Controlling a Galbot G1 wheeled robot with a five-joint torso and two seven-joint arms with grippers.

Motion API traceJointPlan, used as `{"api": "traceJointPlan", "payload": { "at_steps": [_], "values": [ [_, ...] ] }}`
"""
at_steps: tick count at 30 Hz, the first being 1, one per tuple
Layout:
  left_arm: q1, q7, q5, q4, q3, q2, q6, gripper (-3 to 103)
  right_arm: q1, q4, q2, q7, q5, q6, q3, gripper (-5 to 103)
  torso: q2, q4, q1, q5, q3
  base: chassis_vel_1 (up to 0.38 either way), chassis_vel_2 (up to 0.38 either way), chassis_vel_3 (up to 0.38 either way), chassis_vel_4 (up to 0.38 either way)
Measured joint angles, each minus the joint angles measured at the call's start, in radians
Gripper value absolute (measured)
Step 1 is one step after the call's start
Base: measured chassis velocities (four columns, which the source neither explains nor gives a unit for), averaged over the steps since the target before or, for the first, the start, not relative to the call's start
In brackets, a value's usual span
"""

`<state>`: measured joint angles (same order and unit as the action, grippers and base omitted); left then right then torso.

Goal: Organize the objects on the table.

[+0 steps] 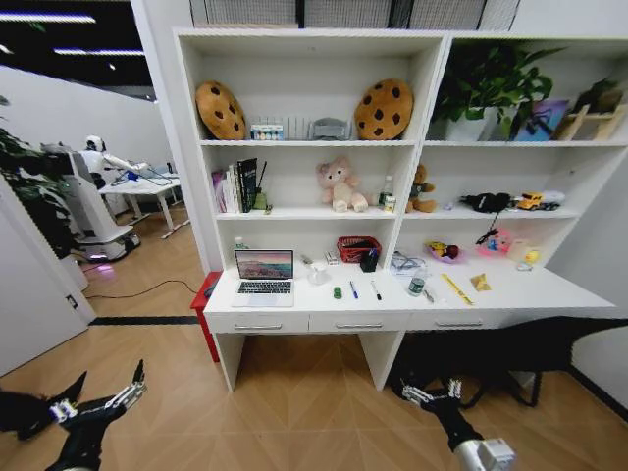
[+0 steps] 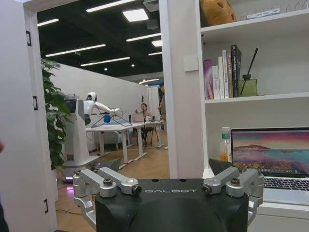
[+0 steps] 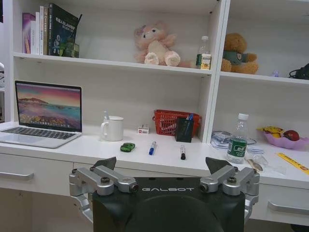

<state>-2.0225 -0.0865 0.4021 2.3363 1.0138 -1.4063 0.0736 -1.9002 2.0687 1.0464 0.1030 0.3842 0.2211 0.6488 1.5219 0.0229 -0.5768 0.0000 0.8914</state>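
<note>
The long white table stands ahead under a shelf wall. On it sit an open silver laptop at the left, then a tiny green toy car, a blue pen and a black marker side by side. My left gripper hangs open low at the left, well short of the table. My right gripper is open too, low in front of the table's right half. The right wrist view shows the laptop, car, pen and marker beyond the open right gripper. The left gripper faces the doorway.
A white mug, red basket, black pen holder, water bottle and yellow ruler also stand on the table. Shelves above hold books, plush toys and plants. A red stool sits at the table's left end. Wooden floor lies between me and the table.
</note>
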Motion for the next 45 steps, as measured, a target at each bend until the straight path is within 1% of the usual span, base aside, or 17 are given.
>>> {"api": "traceJointPlan", "payload": {
  "at_steps": [16, 34, 40, 45],
  "values": [
    [0.000, 0.000, -0.001, -0.001, 0.000, -0.001, 0.000, 100, -0.003, 0.001, 0.001, 0.002, -0.002, 0.000, 0.000, 100, 0.000, 0.0000, 0.000, 0.0000, 0.000, 0.000, 0.000, 0.000, 0.000],
    [0.008, 0.006, 0.001, -0.008, -0.010, 0.005, 0.004, 100, -0.001, 0.022, 0.021, -0.003, -0.013, 0.002, -0.004, 100, 0.000, 0.0000, 0.000, -0.0001, 0.000, 0.000, 0.000, 0.000, 0.000],
    [0.017, 0.013, 0.011, -0.034, -0.017, 0.011, 0.010, 100, 0.028, 0.025, 0.036, -0.005, -0.036, -0.004, -0.024, 100, 0.000, 0.0000, 0.000, -0.0001, 0.000, 0.000, 0.000, 0.000, 0.000],
    [0.024, 0.018, 0.030, -0.062, -0.018, 0.022, 0.013, 100, 0.031, 0.026, 0.069, -0.005, -0.063, -0.006, -0.039, 100, 0.000, -0.0001, 0.000, 0.0000, 0.000, -0.086, 0.091, 0.091, -0.105]
  ]
}}
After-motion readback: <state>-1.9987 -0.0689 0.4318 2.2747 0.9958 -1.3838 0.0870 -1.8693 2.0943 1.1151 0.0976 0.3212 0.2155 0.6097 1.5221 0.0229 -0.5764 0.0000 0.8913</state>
